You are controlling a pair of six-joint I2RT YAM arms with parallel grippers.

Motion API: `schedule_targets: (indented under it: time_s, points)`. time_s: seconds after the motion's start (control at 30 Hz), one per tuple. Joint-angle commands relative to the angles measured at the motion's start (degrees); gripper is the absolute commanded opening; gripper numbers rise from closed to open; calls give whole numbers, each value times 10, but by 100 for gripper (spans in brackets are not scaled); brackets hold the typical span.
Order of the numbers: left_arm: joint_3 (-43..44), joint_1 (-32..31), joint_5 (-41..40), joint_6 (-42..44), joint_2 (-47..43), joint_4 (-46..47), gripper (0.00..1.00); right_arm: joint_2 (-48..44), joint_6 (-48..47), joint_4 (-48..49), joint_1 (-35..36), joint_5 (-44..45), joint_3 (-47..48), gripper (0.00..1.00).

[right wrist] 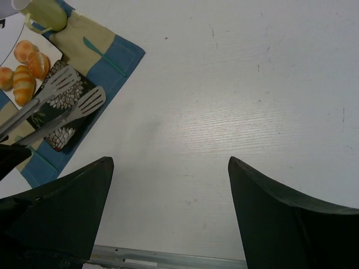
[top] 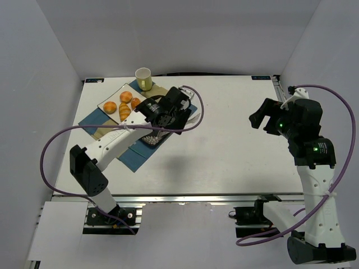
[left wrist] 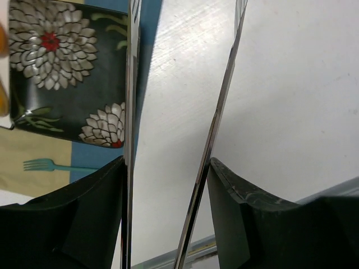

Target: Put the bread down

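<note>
Several orange bread rolls (top: 124, 111) lie on a white plate (top: 111, 96) at the back left; they also show in the right wrist view (right wrist: 25, 78). A black flowered plate (left wrist: 61, 73) sits on the blue and tan placemat (top: 132, 157) beside them. My left gripper (top: 162, 115) is partly open around metal tongs (left wrist: 221, 112), whose slotted tips (right wrist: 61, 81) hang over the black plate (right wrist: 59, 112) and hold nothing. My right gripper (right wrist: 169, 161) is open and empty over bare table at the right (top: 259, 119).
A pale green cup (top: 143, 78) stands behind the white plate at the placemat's back edge. A teal fork picture (left wrist: 39, 164) is printed on the placemat. White walls enclose the table. The left arm's purple cable (top: 56, 140) loops over the left side.
</note>
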Motion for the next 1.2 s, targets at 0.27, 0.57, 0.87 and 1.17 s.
schedule_targets:
  time_s: [0.27, 0.57, 0.87, 1.17]
  points:
    - [136, 100, -116, -169, 17, -51, 64, -4, 56, 19, 3, 13, 38, 89]
    - [118, 246, -93, -226, 37, -38, 63, -13, 63, 26, 3, -29, 18, 89]
    - [135, 297, -42, -233, 123, -33, 62, -13, 63, 30, 3, -48, -2, 89]
    - [135, 324, -11, -243, 168, -10, 62, -3, 63, 37, 2, -47, -7, 89]
